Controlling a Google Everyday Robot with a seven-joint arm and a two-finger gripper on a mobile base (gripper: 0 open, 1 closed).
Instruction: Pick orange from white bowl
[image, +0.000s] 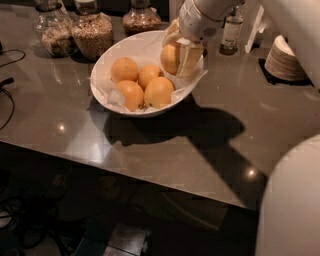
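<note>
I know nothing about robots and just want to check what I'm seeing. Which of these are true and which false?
1. The gripper is down in the white bowl, shut on the orange at its back right. True.
2. That is the only fruit in the bowl. False: four other oranges lie in front of it and to its left.
3. Glass jars stand behind the bowl on the table. True.
4. The stack of small dishes sits inside the bowl. False: it stands apart, off to the right on the table.
</note>
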